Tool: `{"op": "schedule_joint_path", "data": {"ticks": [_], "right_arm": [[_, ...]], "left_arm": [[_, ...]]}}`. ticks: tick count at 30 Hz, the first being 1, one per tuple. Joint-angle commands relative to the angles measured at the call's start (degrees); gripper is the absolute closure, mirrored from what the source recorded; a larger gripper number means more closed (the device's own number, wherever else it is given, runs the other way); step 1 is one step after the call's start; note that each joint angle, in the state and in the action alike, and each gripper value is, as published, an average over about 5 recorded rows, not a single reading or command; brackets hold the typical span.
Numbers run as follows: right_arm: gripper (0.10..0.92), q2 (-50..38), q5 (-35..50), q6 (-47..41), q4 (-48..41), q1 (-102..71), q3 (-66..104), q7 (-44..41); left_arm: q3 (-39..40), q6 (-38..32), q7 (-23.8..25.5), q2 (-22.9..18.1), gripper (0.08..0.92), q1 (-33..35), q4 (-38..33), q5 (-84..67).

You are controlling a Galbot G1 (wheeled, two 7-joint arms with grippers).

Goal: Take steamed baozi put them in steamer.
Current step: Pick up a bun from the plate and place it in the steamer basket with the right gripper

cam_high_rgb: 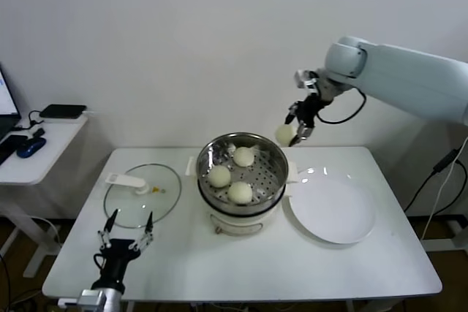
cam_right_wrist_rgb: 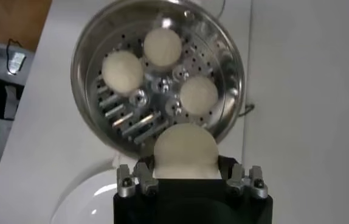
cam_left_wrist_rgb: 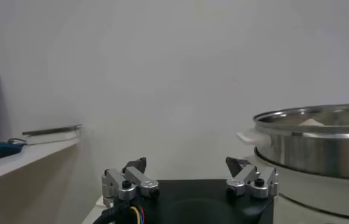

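Baozi status: three baozi already sit on the perforated floor of the steamer, spaced apart, none stacked. The fourth baozi is clamped in the right gripper, which hangs in the air above the table, up and just outside the steamer's far right rim. In the right wrist view that gripper looks straight down with its bun between the jaws, and the basket lies below and ahead of it; the free patch of floor is on the side nearest the gripper. The white plate below and toward the robot from the right gripper is bare, so nothing is left to fetch. The left gripper is parked low at the near left table edge, fingers spread, holding nothing, with the glass lid flat on the table just ahead of it. My read: three of four done, the last one in transit. Remaining: carry it in over the rim, lower into the free spot, release. Main risk is clipping the rim or landing on a neighbouring bun.
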Motion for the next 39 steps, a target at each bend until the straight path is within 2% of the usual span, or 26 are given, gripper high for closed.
{"op": "schedule_joint_path", "data": {"ticks": [1,17,39], "right_arm": [[0.347,8.26,4.08,-2.13,0.54,-2.57,-0.18,1.91],[0.342,6.67,-2.88,-1.43,-2.0,-11.16,1.2,3.27],[0.339,7.01,-5.46,-0.55,-3.53,-13.25,1.06,3.08]], "left_arm": [[0.02,0.01,0.0,0.47,0.177,0.32,-0.65,0.27],[-1.02,-0.33,-0.03,1.2,0.177,1.11,-0.36,-0.39],[-0.82,-0.6,-0.02,0.99,0.177,1.17,0.21,-0.26]]}}
